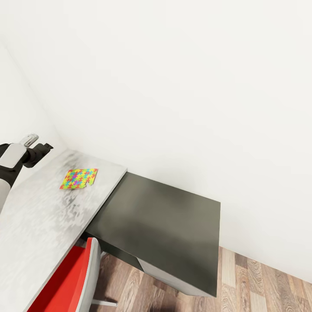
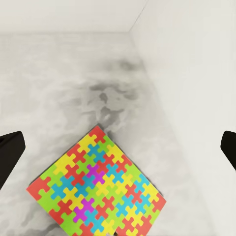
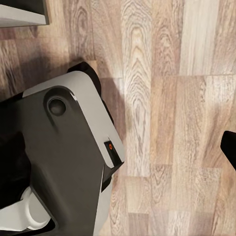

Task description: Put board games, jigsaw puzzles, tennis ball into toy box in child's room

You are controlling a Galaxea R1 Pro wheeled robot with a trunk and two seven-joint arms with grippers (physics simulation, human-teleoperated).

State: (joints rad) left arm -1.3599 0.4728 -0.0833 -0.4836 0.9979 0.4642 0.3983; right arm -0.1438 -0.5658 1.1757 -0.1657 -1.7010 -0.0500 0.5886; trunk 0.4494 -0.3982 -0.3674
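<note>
We see puzzle (image 1: 79, 178) flat on table (image 1: 39, 225), at 4 o'clock from left gripper (image 1: 42, 148), corner toward us. Left jaws spread, empty. Right gripper (image 3: 229, 147) over floor, state unclear.

Red chair (image 1: 65, 281) beside dark-topped cabinet (image 1: 173, 225) on wood floor (image 1: 260, 286).

The pale grey worktop (image 1: 39, 216) runs along the white wall into the corner, its surface mottled with darker smudges. One jigsaw puzzle (image 1: 79, 178) lies flat on it, just ahead of the left hand (image 2: 118, 147) and below it, between the wide-spread fingers in the left wrist view. A lower dark-topped cabinet (image 1: 169, 225) butts against the worktop's end, standing on the wood-plank floor (image 1: 268, 286).
</note>
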